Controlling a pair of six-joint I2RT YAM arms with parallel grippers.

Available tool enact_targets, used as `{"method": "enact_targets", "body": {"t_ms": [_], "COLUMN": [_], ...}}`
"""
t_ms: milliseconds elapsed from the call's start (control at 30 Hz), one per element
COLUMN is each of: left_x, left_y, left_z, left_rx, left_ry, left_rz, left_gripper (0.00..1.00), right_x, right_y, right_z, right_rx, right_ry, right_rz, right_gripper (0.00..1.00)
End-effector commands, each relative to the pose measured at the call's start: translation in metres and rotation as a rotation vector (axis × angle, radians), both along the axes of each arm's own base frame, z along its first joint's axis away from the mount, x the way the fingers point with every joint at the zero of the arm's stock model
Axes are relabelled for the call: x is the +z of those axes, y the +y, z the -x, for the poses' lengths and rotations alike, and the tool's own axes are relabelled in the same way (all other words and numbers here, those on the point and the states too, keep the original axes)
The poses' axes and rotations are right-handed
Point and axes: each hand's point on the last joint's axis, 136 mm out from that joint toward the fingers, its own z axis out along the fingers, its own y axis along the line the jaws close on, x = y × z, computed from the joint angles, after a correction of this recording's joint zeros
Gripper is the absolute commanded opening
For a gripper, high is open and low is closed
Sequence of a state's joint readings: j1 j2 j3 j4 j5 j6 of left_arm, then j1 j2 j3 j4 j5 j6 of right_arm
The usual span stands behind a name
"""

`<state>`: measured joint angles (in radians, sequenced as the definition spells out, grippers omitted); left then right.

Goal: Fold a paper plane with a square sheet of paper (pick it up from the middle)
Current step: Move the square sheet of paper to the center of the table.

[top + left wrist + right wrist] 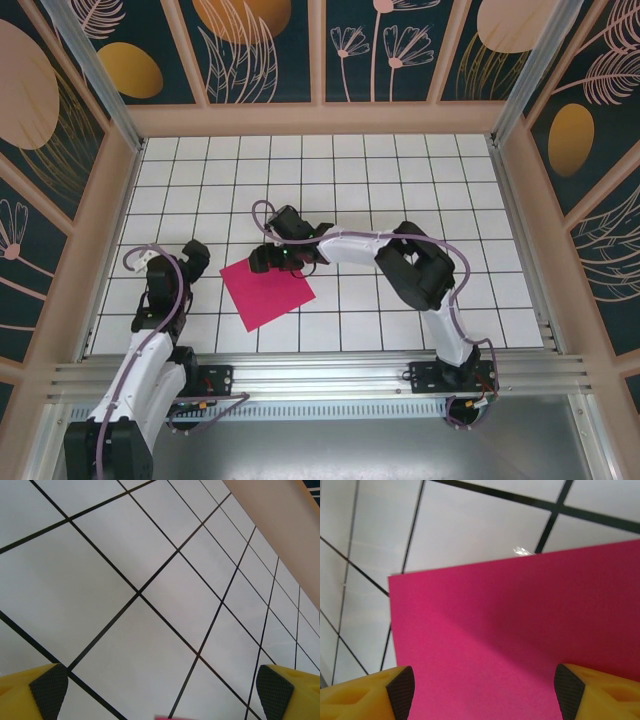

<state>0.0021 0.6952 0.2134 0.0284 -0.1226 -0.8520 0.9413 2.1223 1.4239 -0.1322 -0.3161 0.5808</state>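
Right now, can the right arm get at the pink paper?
Probably yes: the right gripper hangs right over the sheet, jaws apart, and nothing lies on it or stands in between.

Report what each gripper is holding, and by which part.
Nothing held. The right gripper stands open over the square sheet of paper; the left gripper is open above tiles.

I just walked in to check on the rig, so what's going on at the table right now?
Two robot arms are at the start of folding a paper plane. The square sheet of paper lies flat and unfolded on the tiled table. The right gripper hangs low over the far part of the sheet with its jaws spread, not gripping it. The left gripper is open over bare tiles just left of the sheet, holding nothing. No crease has been made yet.
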Motion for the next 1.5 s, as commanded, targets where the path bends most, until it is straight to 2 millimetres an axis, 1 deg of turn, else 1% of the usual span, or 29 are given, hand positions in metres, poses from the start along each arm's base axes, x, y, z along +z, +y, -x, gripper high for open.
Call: {"method": "enact_targets", "body": {"t_ms": [0,133,200,300,400,467,567,667,767,833,900,933,1000,1100,1133,1167,1200,1300,1367,1467], "left_x": [0.011,0.015,0.017,0.022,0.029,0.034,0.040,0.043,0.042,0.042,0.041,0.041,0.039,0.036,0.035,0.034,0.033,0.029,0.028,0.029], "left_y": [-0.003,-0.007,-0.010,-0.015,-0.023,-0.030,-0.043,-0.052,-0.059,-0.066,-0.075,-0.078,-0.082,-0.084,-0.084,-0.084,-0.084,-0.085,-0.088,-0.092], "left_z": [-0.006,-0.009,-0.011,-0.014,-0.018,-0.021,-0.025,-0.027,-0.026,-0.026,-0.024,-0.024,-0.023,-0.021,-0.020,-0.019,-0.018,-0.014,-0.013,-0.013], "left_rx": [-0.008,-0.037,-0.052,-0.082,-0.129,-0.166,-0.248,-0.306,-0.345,-0.389,-0.441,-0.463,-0.490,-0.500,-0.498,-0.496,-0.495,-0.497,-0.514,-0.543], "left_ry": [-0.069,-0.091,-0.108,-0.129,-0.158,-0.172,-0.172,-0.174,-0.172,-0.179,-0.180,-0.177,-0.169,-0.153,-0.149,-0.147,-0.149,-0.151,-0.148,-0.147], "left_rz": [0.030,0.030,0.039,0.045,0.055,0.068,0.067,0.082,0.097,0.103,0.108,0.113,0.120,0.127,0.130,0.133,0.137,0.148,0.148,0.147], "left_gripper": [0.98,0.99,0.98,0.98,0.98,0.98,0.99,0.98,0.99,0.99,0.98,0.99,0.99,0.99,0.99,0.98,0.99,0.99,0.99,0.99], "right_x": [-0.014,-0.035,-0.041,-0.042,-0.036,-0.034,-0.037,-0.039,-0.038,-0.035,-0.029,-0.024,-0.007,0.032,0.041,0.046,0.046,0.033,0.016,0.001], "right_y": [-0.003,-0.021,-0.034,-0.056,-0.079,-0.101,-0.137,-0.174,-0.207,-0.224,-0.236,-0.238,-0.231,-0.204,-0.192,-0.180,-0.172,-0.149,-0.144,-0.135], "right_z": [0.002,-0.005,-0.011,-0.024,-0.038,-0.047,-0.053,-0.050,-0.046,-0.046,-0.048,-0.049,-0.053,-0.051,-0.047,-0.040,-0.036,-0.018,-0.008,0.002], "right_rx": [-0.009,-0.063,-0.102,-0.169,-0.225,-0.272,-0.337,-0.401,-0.467,-0.511,-0.544,-0.555,-0.546,-0.499,-0.471,-0.434,-0.415,-0.345,-0.335,-0.305], "right_ry": [0.052,0.074,0.080,0.059,0.032,0.012,0.013,0.022,0.024,0.026,0.015,0.007,-0.023,-0.113,-0.130,-0.124,-0.111,-0.060,-0.042,0.002], "right_rz": [0.035,0.097,0.116,0.150,0.177,0.207,0.251,0.291,0.313,0.322,0.322,0.316,0.265,0.147,0.111,0.078,0.063,0.064,0.131,0.141], "right_gripper": [0.77,0.76,0.75,0.75,0.75,0.75,0.75,0.75,0.75,0.76,0.76,0.76,0.75,0.76,0.76,0.76,0.75,0.73,0.73,0.73]}}
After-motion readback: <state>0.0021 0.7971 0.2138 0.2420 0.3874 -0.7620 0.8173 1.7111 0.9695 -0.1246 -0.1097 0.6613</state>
